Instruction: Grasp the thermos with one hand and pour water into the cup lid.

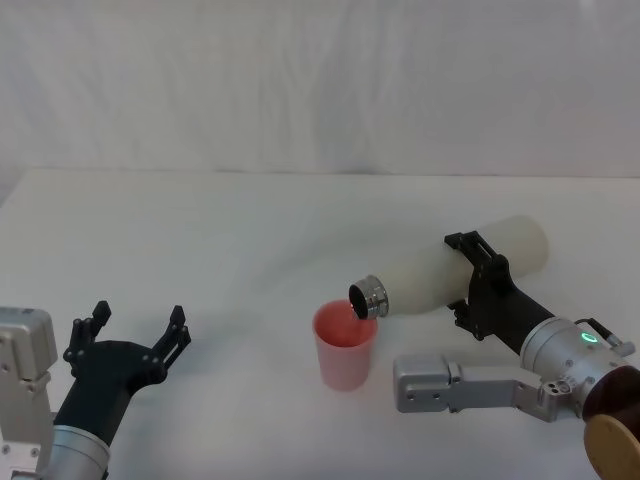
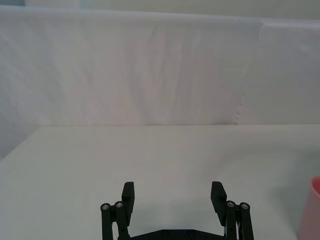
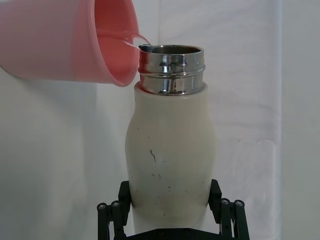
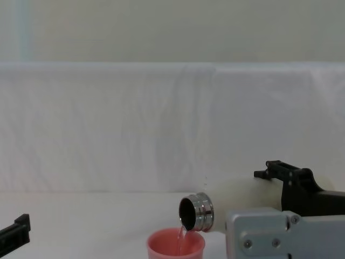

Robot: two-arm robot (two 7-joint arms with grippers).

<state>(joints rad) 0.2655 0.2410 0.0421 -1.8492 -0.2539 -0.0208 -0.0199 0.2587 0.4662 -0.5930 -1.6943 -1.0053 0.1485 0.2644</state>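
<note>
The right gripper (image 1: 478,285), at the right of the head view, clamps its black jaws around the body of the thermos (image 1: 455,268) and holds it tipped almost flat, steel neck pointing left and slightly down. A thin stream of water runs from the mouth into the pink cup lid (image 1: 345,345), which stands upright on the white table (image 1: 250,230) right below the neck, center frame. At lower left, the left gripper (image 1: 138,328) hovers with fingers spread wide, holding nothing.
</note>
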